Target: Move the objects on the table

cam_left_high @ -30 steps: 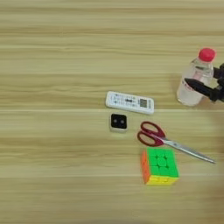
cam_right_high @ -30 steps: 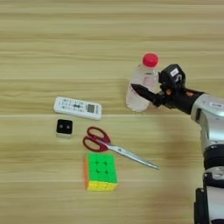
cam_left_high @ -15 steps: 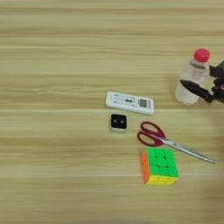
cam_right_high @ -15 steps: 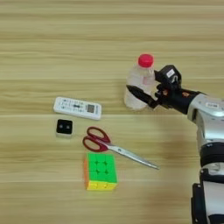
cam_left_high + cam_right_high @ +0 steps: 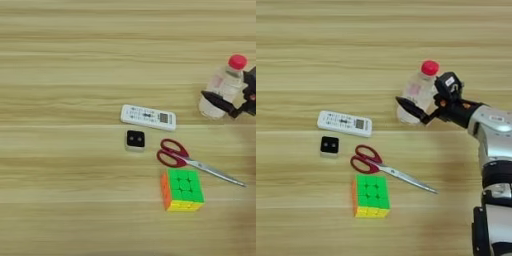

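A Unitree G1's right gripper [image 5: 423,102] is open around a clear plastic bottle [image 5: 415,93] with a red cap [image 5: 429,67] near the right side of the wood-grain table [image 5: 306,45]. One black finger [image 5: 411,108] crosses the near side of the bottle's lower body; the other sits behind the bottle, near its neck. The bottle tilts, its cap leaning up and to the right, its base towards the table's middle; whether the base touches the wood cannot be told. The silver forearm [image 5: 491,122] enters from the right edge.

To the bottle's left lies a white remote control [image 5: 148,116], set slightly askew, apart from the bottle. Just in front of the remote sits a tiny white box with a black face [image 5: 135,139], close to the remote but not touching it. Right of the box, red-handled scissors [image 5: 192,161] lie closed, blades pointing to the right and towards the near edge. A puzzle cube [image 5: 182,189], green face up with orange and yellow sides showing, rests just in front of the scissors' handles, near the blades but clear of them.
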### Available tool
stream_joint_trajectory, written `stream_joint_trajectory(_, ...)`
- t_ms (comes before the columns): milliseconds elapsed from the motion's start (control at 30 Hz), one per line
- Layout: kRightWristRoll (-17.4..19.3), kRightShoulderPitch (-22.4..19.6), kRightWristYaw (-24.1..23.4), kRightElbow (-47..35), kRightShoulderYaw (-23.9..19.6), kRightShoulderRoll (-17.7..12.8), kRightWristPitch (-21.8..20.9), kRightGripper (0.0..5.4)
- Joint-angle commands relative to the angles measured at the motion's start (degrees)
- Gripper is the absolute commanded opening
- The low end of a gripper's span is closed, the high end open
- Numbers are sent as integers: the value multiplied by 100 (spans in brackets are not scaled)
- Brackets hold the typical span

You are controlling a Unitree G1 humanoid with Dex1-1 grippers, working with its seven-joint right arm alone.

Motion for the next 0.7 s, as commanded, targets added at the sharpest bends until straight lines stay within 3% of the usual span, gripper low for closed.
stream_joint_trajectory(33, 125, -547, -230, -424, -191, -269, -187, 536)
stream_joint_trajectory(700, 334, -780, -498, -742, -507, -244, -432, 536)
